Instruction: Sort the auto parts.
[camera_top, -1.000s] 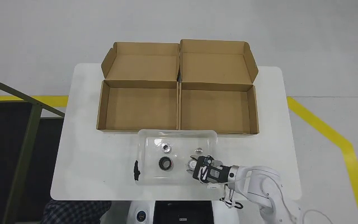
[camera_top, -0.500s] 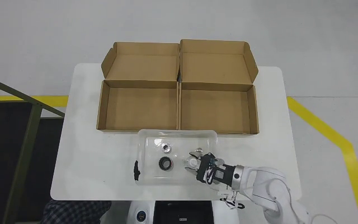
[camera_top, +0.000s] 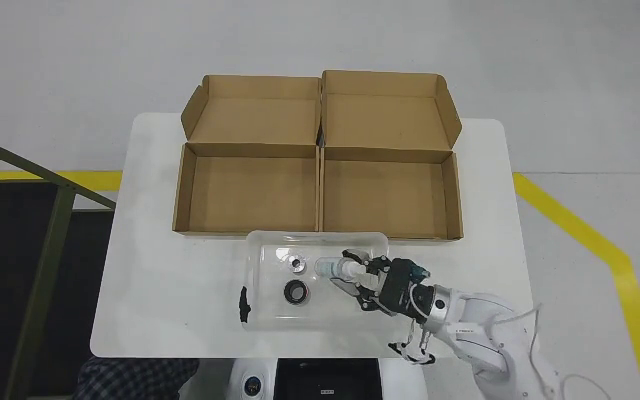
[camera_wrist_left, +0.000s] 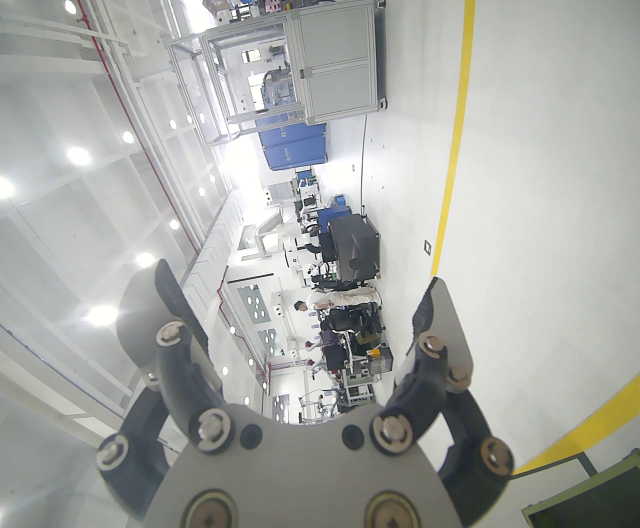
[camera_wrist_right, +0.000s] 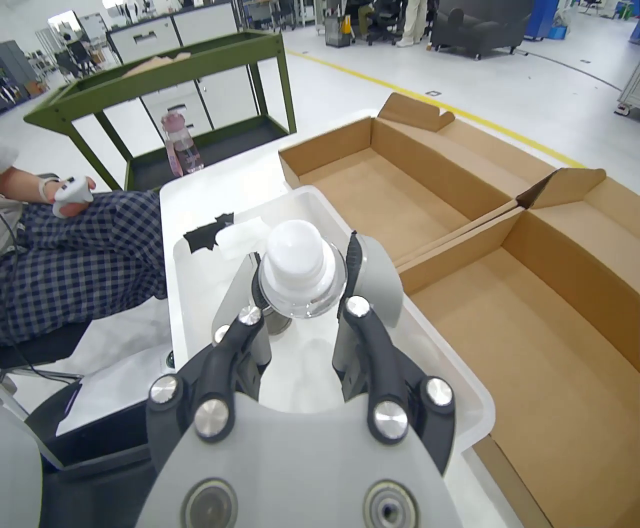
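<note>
Right gripper fingers clamp a white part; left gripper fingers spread wide apart.

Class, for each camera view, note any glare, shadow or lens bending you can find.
Left wrist view: the ceiling lights flare white, and the yellow floor line bows. Right wrist view: the clear rim of the part held by the right gripper glints. Top view: light lies even over the table.
</note>
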